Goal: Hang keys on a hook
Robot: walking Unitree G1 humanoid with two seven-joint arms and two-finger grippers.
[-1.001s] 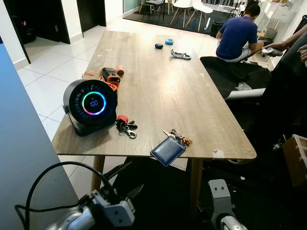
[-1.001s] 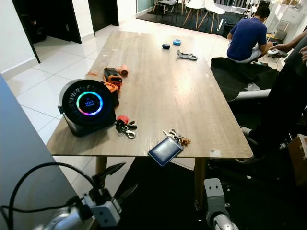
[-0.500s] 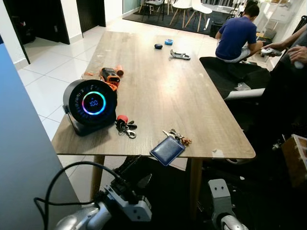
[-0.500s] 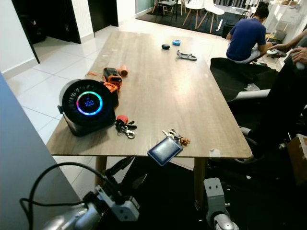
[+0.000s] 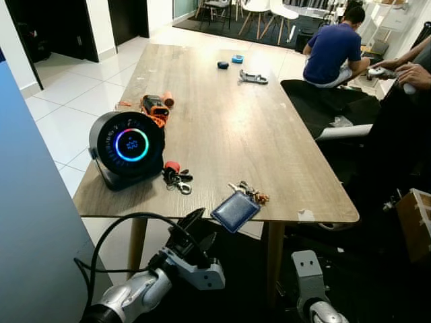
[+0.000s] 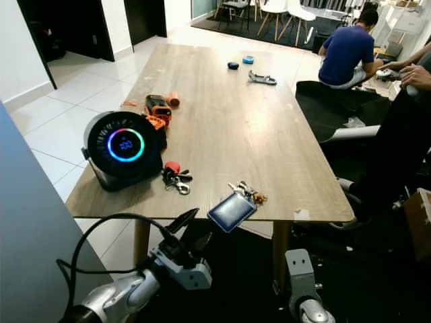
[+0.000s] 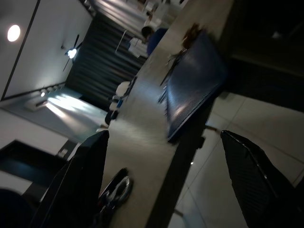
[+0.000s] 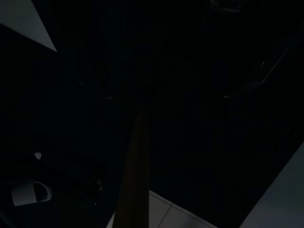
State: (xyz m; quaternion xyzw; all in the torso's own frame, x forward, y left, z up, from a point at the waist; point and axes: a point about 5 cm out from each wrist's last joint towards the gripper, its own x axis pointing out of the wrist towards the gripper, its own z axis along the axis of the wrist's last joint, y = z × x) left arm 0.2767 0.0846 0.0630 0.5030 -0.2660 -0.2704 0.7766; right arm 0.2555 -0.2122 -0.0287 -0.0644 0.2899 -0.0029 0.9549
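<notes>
Task barely begun: left hand, fingers spread, empty below the counter edge near the untouched blue-tagged keys; right hand's fingers indiscernible.

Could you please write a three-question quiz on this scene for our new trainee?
1. True or false: the blue wallet with keys hangs partly over the table edge.
2. Which claw is raised toward the table? A) left B) right
3. Fill in: the red-tagged keys lie beside the round ____ with a glowing ring.

Key
1. True: one corner sticks out past the near edge.
2. A: the left claw is open, just below the edge, near the wallet; the right arm hangs low.
3. Fan.
</notes>
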